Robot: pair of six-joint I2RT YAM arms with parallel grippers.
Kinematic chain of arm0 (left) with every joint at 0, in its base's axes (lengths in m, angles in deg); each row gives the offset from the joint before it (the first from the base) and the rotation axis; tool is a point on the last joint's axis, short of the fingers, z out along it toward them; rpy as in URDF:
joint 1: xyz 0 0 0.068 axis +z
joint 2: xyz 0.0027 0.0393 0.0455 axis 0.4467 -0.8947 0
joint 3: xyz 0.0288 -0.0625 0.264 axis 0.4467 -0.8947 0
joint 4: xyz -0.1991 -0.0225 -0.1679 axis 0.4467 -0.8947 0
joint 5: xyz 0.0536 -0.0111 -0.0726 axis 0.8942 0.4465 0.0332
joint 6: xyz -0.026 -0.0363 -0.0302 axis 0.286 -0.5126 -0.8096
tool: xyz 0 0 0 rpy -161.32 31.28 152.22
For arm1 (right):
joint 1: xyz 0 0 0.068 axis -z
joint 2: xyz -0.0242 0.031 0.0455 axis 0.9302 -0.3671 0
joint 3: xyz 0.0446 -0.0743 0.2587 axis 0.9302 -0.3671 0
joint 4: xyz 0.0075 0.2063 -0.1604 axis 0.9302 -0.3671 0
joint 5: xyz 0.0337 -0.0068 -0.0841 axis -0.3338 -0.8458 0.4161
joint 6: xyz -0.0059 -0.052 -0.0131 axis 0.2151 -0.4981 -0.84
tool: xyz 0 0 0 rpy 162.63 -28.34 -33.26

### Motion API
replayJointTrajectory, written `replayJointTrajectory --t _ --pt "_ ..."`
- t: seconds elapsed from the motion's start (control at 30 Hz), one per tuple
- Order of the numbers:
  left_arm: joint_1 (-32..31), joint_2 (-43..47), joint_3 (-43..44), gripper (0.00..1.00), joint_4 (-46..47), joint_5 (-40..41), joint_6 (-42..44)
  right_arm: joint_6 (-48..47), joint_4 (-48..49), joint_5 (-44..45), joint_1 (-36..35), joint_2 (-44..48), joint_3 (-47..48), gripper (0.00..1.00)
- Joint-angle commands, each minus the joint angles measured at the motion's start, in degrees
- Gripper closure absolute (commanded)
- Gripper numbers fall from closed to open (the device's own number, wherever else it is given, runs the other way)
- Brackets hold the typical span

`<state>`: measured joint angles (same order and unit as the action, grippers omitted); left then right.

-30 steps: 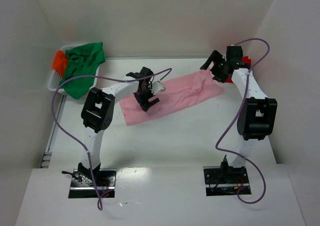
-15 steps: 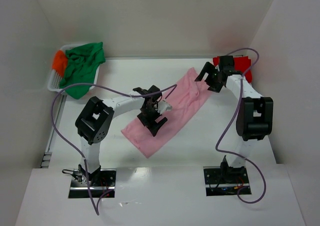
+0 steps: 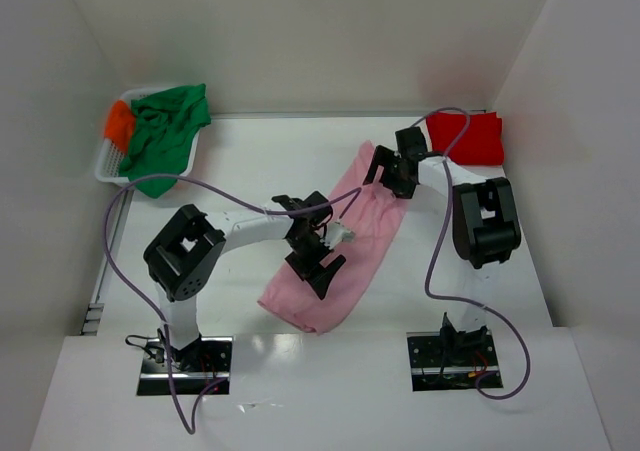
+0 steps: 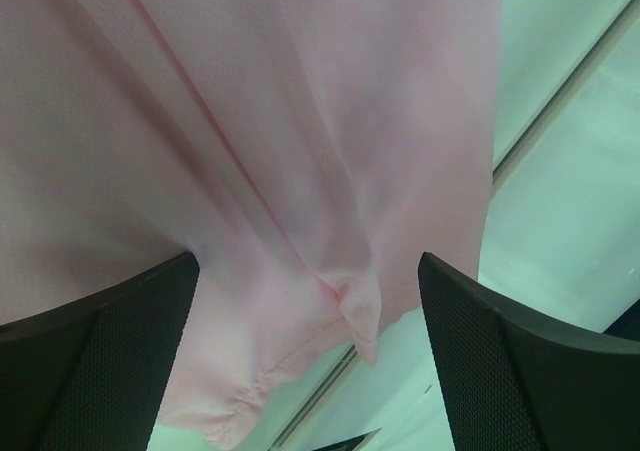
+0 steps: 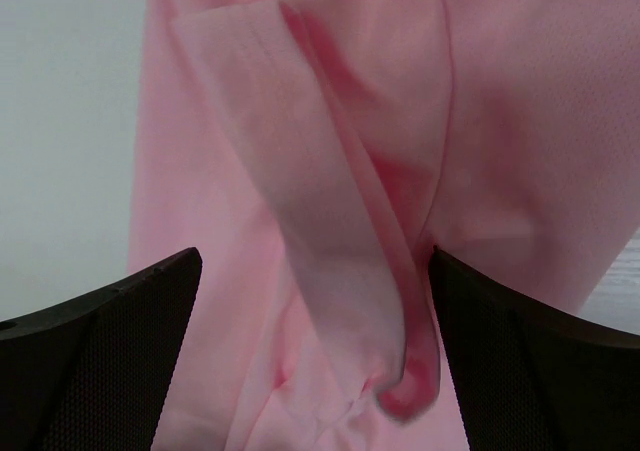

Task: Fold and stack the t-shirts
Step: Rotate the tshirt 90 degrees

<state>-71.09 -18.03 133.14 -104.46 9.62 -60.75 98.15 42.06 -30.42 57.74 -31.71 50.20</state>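
We are midway through folding the pink t-shirt [image 3: 350, 233], which is lying as a long strip slanting across the counter [image 3: 240, 161]. Both arms are reaching inward, the left jaws spread low over its near end and the right jaws over its far end, neither gripping. Next, we judge, one end is needing pinching and carrying across

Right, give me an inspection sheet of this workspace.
Surface: white table.
Job's things: pink shirt lying rumpled, diagonal, mid-table; red shirt folded, far right; green shirt and orange shirt heaped in basket, far left.
Clutter: nothing seen.
Grippers: left gripper and right gripper both open over the pink shirt.
Cables: purple cables loop off each arm.
Surroundings: white walls on three sides.
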Motion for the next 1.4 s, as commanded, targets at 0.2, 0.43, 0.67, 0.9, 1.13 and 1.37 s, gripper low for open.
replayJointTrajectory --t 0.2,0.43,0.67,0.9,1.13,1.37 --pt "-0.97 1.84 -4.47 0.01 12.58 -0.17 -8.94 -1.13 0.46 5.7 -2.9 -9.6 8.6 0.0" --pt "-0.97 -2.55 -1.58 0.01 13.81 -0.88 -8.42 -1.66 -1.82 4.48 -4.83 -17.49 20.97 0.0" --pt "-0.97 -6.33 2.91 0.01 12.42 -3.95 -5.52 -1.04 -4.55 -0.44 -8.52 -27.26 35.57 0.0" --pt "1.05 -6.95 5.02 0.01 10.48 -5.7 -3.23 0.1 -6.66 -2.91 -11.95 -34.47 46.93 0.0" --pt "3.51 -4.15 0.11 0.01 7.41 -1.76 -9.81 -1.83 -12.02 1.13 -11.95 -38.78 55.97 0.0" --pt "4.74 -3.61 -4.82 0.01 5.47 2.02 -10.44 -2.45 -12.12 3.95 -10.02 -37.56 52.3 0.0"
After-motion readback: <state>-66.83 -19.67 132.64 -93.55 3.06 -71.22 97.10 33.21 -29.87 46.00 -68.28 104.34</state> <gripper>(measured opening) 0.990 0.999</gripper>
